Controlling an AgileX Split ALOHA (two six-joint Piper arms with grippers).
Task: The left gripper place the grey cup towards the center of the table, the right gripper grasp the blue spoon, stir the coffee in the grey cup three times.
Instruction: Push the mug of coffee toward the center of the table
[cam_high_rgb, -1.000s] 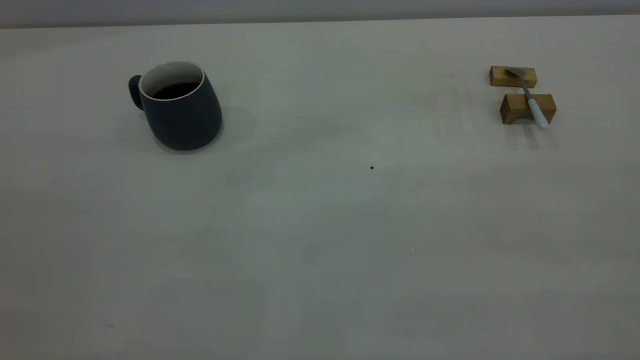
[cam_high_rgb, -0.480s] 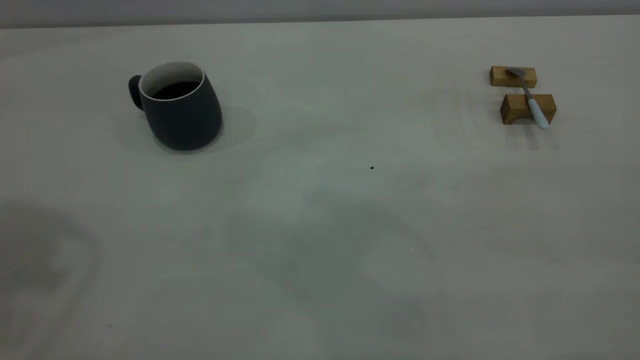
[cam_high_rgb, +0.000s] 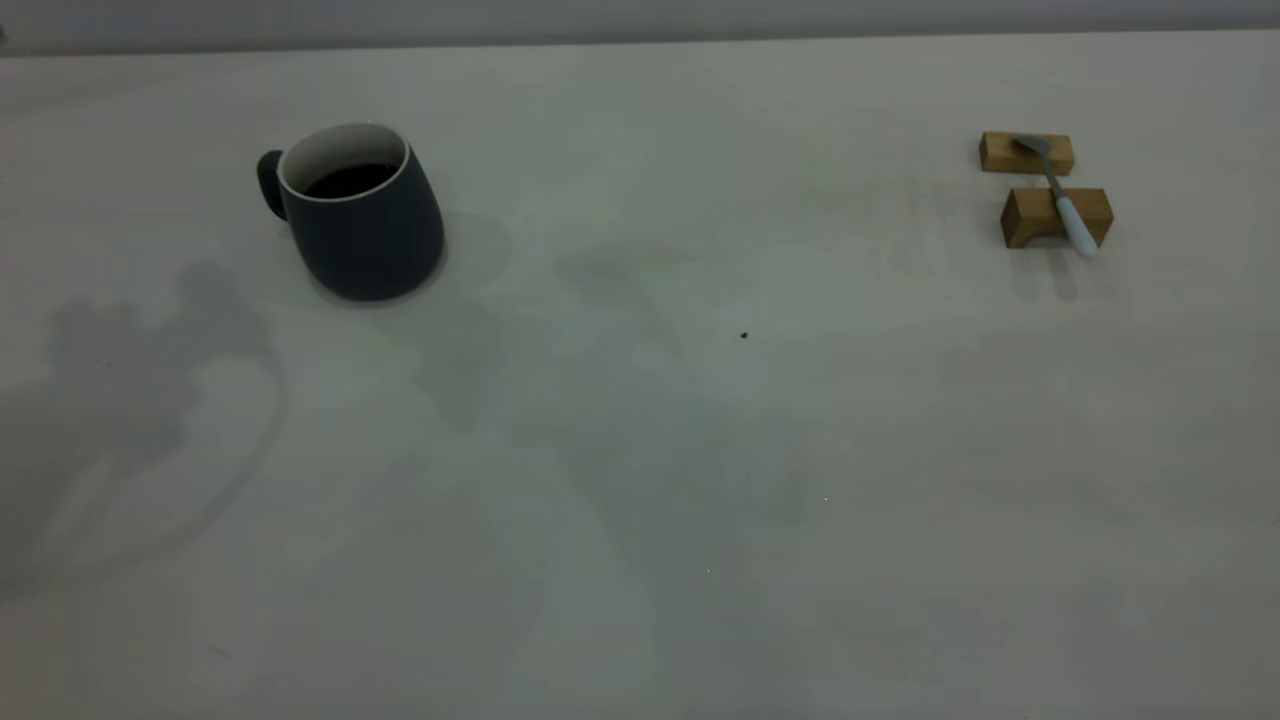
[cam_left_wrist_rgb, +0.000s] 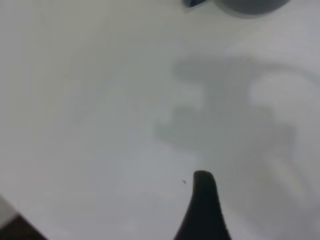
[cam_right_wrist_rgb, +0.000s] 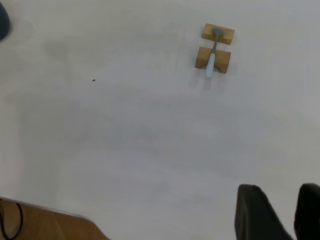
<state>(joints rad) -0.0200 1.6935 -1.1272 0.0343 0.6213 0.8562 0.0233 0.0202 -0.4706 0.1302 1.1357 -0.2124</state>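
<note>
The grey cup (cam_high_rgb: 362, 225) stands upright at the table's (cam_high_rgb: 640, 450) far left with dark coffee (cam_high_rgb: 350, 180) inside, its handle turned away to the left. The blue spoon (cam_high_rgb: 1062, 200) lies across two tan wooden blocks at the far right, its pale handle pointing to the front. Neither arm appears in the exterior view, only their shadows. A black part of my left gripper (cam_left_wrist_rgb: 204, 200) hovers over bare table, well short of the cup (cam_left_wrist_rgb: 250, 5). My right gripper (cam_right_wrist_rgb: 282, 207) is open and holds nothing, far from the spoon (cam_right_wrist_rgb: 212, 57).
The two wooden blocks (cam_high_rgb: 1055, 216) under the spoon sit close together. A tiny dark speck (cam_high_rgb: 744, 336) marks the table's middle. A wooden edge with a black cable (cam_right_wrist_rgb: 30, 220) shows beyond the table's rim in the right wrist view.
Arm shadows have spread over the table's left and centre, the left one creeping toward the cup. The cup and the spoon have not moved.
</note>
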